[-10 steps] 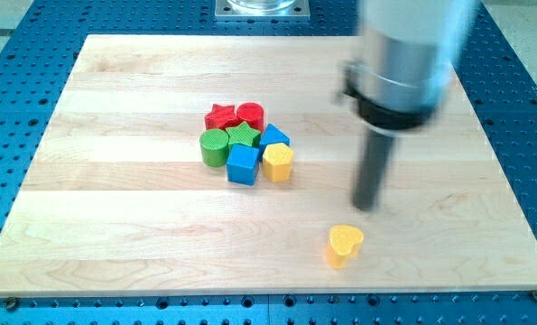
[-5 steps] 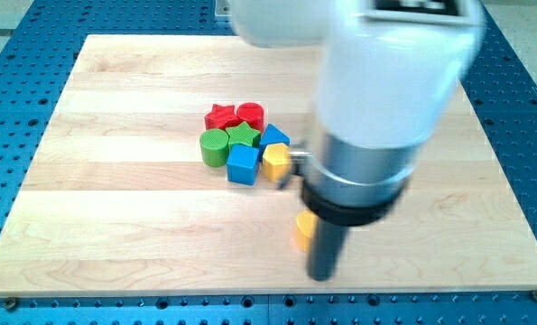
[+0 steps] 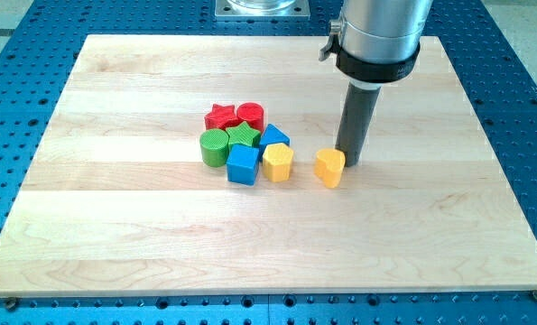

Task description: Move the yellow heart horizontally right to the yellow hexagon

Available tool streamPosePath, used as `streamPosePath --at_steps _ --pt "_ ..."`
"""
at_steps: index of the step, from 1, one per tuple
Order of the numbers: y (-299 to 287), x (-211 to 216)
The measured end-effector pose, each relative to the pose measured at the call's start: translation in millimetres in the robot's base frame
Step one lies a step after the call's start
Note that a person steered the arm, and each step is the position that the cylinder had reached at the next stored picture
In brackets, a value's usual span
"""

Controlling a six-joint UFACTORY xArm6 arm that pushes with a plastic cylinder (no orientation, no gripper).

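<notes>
My tip (image 3: 348,162) sits on the wooden tabletop (image 3: 115,235) just at the view's right of the yellow heart (image 3: 329,167), touching or very nearly touching its upper right edge; the rod rises straight from there into the grey cylinder of the arm at the view's top. There is no gripper here, only this bare rod, so nothing is spread, pressed together or pinched. The yellow heart lies a little to the view's right of the yellow hexagon (image 3: 278,162), at about the same height in the view, with a narrow strip of bare wood between them. The yellow hexagon belongs to a tight cluster: a blue cube (image 3: 243,164) beside it on the view's left, a green cylinder (image 3: 214,147) further left, a green star (image 3: 243,135) and a blue block (image 3: 273,137) just above, and a red star (image 3: 220,116) and red cylinder (image 3: 251,116) at the cluster's top.
</notes>
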State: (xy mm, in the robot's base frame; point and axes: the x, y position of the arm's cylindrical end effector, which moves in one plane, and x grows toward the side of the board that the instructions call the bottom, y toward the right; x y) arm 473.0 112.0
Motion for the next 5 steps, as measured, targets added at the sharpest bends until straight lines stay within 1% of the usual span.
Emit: streamPosePath --at_steps 1,2,3,5 --pt "38.6 58.5" --pt "2.6 67.5" --pt "-36.9 24.8" --pt "-27.1 44.8"
